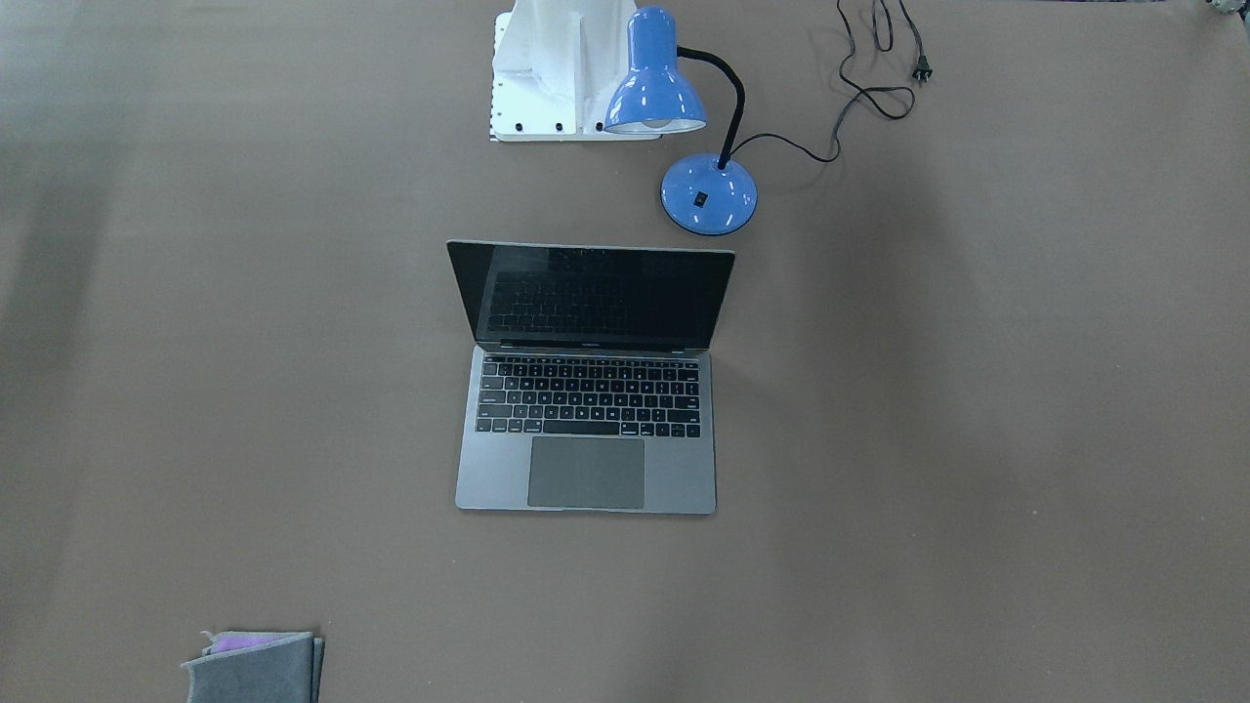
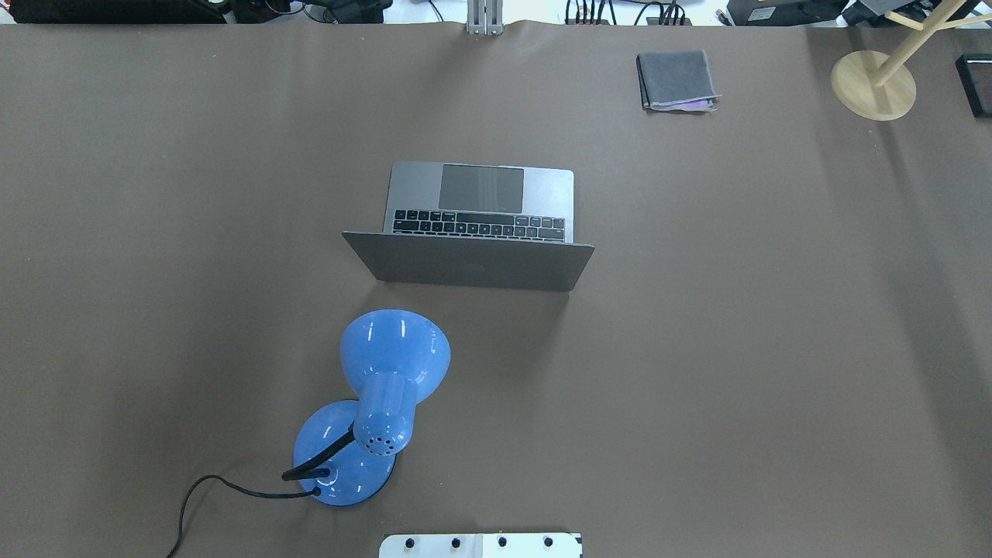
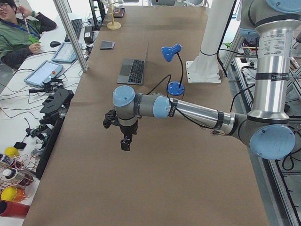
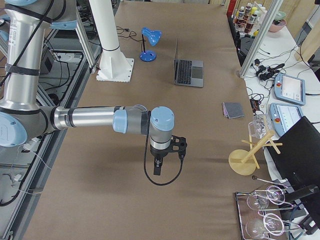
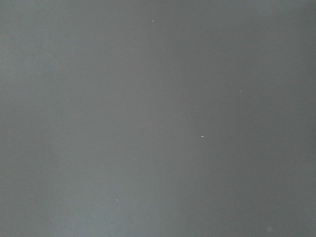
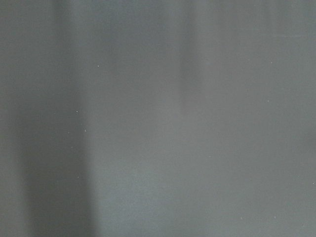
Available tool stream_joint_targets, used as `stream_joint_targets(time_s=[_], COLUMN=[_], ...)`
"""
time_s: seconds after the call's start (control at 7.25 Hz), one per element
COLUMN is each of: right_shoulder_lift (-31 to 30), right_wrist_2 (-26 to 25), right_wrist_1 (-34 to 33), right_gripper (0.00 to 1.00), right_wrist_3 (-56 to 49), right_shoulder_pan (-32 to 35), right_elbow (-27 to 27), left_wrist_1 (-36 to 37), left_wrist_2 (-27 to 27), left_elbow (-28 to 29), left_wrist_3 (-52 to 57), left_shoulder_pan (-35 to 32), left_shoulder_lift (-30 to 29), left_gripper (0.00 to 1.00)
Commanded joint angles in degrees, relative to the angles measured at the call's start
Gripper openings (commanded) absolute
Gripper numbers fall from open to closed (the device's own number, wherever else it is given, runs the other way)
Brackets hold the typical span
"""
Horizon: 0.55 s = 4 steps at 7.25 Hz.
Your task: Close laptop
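1. Front view: the laptop [image 1: 586,391] stands open mid-table, with the lamp [image 1: 708,193] just behind its screen. No arm shows.
2. Overhead: the lid [image 2: 473,267] has its back to the robot. I judge closing is not yet begun.
3. Left side view: the left gripper [image 3: 124,141] hangs over bare table [image 3: 141,188], well apart from the laptop. I cannot tell its jaw state.
4. Right side view: the right gripper [image 4: 157,167] is likewise far off, jaw state unclear.
5. Wrist views: only table surface.
6. Next, likely: reach the lid's top edge, clear of the lamp, and push it down onto the keys.
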Motion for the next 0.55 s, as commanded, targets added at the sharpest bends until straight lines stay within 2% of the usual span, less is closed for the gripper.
stream_joint_targets(time_s=[0.0, 0.28, 0.41], right_shoulder_lift=[-0.09, -0.18, -0.18], right_wrist_2=[0.04, 0.04, 0.30], right_wrist_1=[0.16, 0.42, 4.95], right_gripper=[1.00, 1.00, 1.00], right_wrist_3=[0.00, 0.17, 0.09], right_shoulder_pan=[-0.04, -0.12, -0.13], right_elbow=[0.00, 0.00, -0.18], left_wrist_1=[0.00, -0.18, -0.35], left_wrist_2=[0.09, 0.00, -0.09], left_elbow=[-0.04, -0.12, -0.04], left_wrist_3=[0.08, 0.08, 0.00], left_shoulder_pan=[0.00, 0.00, 0.09], left_shoulder_lift=[0.00, 0.00, -0.52], left_gripper=[0.99, 0.99, 0.99])
